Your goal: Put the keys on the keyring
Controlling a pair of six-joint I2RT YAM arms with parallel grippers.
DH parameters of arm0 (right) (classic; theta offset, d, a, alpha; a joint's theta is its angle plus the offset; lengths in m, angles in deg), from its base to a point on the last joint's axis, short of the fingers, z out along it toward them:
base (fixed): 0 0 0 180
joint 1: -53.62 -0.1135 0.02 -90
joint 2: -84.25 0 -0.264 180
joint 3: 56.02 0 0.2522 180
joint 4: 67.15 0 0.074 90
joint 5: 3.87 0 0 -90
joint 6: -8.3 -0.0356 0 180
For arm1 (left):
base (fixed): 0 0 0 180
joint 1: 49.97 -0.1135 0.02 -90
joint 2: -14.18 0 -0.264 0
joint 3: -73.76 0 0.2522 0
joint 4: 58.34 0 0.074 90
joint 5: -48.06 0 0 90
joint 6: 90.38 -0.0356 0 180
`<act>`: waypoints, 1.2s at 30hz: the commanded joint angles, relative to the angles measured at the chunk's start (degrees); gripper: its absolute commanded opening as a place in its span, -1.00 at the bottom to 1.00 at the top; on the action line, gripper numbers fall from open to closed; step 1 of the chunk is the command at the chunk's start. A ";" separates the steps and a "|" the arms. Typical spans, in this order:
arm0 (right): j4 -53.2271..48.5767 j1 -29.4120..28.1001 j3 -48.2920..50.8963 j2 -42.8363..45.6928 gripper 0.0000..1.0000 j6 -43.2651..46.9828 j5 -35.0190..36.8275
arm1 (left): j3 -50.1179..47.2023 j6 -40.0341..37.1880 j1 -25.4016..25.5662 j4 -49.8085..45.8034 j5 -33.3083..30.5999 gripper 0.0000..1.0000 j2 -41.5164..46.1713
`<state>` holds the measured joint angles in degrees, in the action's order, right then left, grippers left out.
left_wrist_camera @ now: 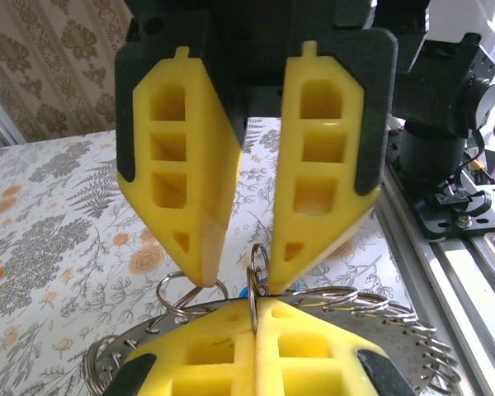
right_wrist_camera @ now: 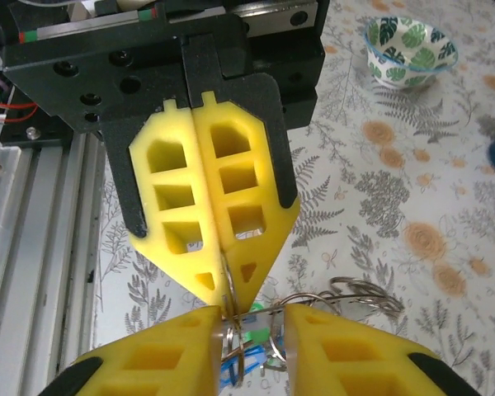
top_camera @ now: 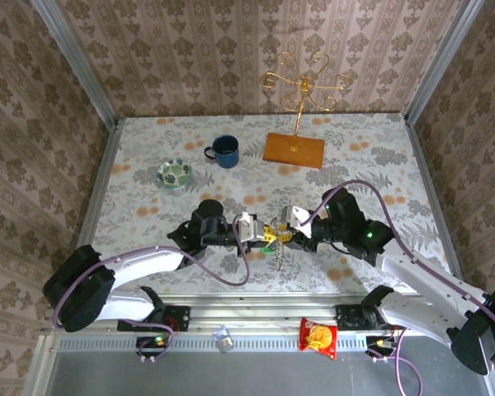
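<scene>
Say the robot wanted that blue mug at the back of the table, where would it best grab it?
Probably by the rim. The blue mug stands upright with its mouth open, so coming straight down and pinching the wall inside and out looks simplest. Choose the side away from the handle, which sticks out toward the green-patterned bowl.

We find the floral-patterned desk [top_camera: 371, 157] brightly, evenly lit from above, its shadows soft and faint. The left wrist view's upper right corner burns out white, and both wrist views stretch toward their edges.
</scene>
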<state>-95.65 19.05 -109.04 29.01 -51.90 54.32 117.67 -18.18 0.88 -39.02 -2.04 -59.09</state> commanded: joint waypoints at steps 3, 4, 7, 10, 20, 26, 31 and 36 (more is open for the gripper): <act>0.38 -0.50 0.07 -0.17 -0.63 1.98 -1.89 | -0.05 -0.87 -0.39 4.87 3.68 -1.00 -0.37; 0.46 -0.59 0.07 -0.26 -0.66 1.99 -2.00 | -0.08 -0.79 -0.33 5.01 3.84 -1.00 -0.46; 0.39 -0.76 -0.37 -0.81 -0.67 2.11 -2.71 | -0.01 -0.44 -0.33 5.75 3.96 -1.00 -0.64; 0.37 -1.02 -0.93 -1.61 -0.72 2.19 -3.40 | 0.08 0.00 -0.34 6.38 4.02 -1.00 -1.03; -4.90 -1.23 -3.28 -3.32 -1.00 5.12 -1.82 | 0.08 0.40 -0.26 3.17 -1.59 -0.65 -0.43; -10.04 -1.45 -5.99 -5.25 -1.00 7.34 0.05 | 3.16 -2.76 -0.02 -6.75 -4.40 -0.71 -0.05; -13.42 -2.31 -9.07 -7.03 -1.00 9.25 1.05 | 5.23 -5.30 0.36 -12.10 -5.30 -0.92 -0.63; -11.88 -2.86 -9.46 -6.41 -0.83 7.29 0.62 | 4.68 -5.16 0.35 -10.54 -5.31 -1.00 -0.23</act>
<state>-107.98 17.32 -116.96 21.51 -44.14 57.40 121.37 -22.07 1.06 -49.60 -5.74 -60.36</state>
